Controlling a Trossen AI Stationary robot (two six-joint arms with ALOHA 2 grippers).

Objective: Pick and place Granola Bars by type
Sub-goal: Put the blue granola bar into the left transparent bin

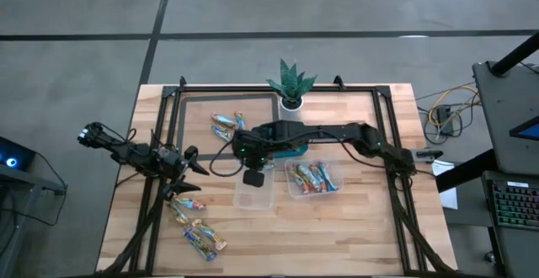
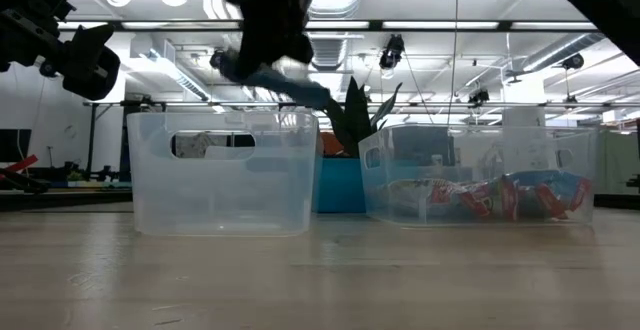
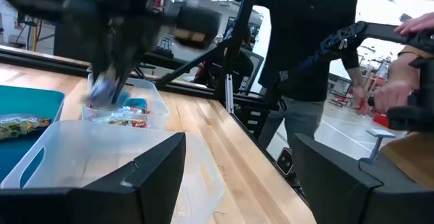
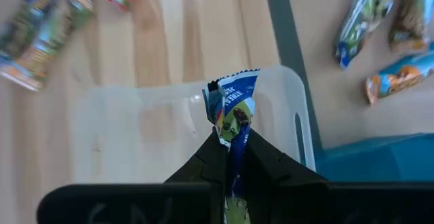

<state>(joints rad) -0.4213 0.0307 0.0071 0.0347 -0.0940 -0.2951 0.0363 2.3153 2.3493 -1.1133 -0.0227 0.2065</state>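
1. The right gripper (image 4: 232, 157) hangs above the empty clear tub (image 1: 253, 192), its fingers pinched tight on a blue-wrapped granola bar (image 4: 234, 108) that stands up from between the fingertips.
2. Just beside that tub sits a second clear tub (image 1: 313, 179) — it holds several bars in red, blue and silver wrappers.
3. The left gripper (image 1: 187, 170) waits over the table's left side with its fingers spread wide, gripping nothing.
4. Loose granola bars (image 1: 195, 227) lie on the wood near the front-left corner; a few more (image 1: 226, 125) lie farther back, near a potted plant (image 1: 291, 86).
5. A teal tray (image 3: 27, 108) stands behind the tubs — one wrapped bar rests in it.
6. Beyond the table's edge, a person in a dark top (image 3: 312, 41) stands in the room.
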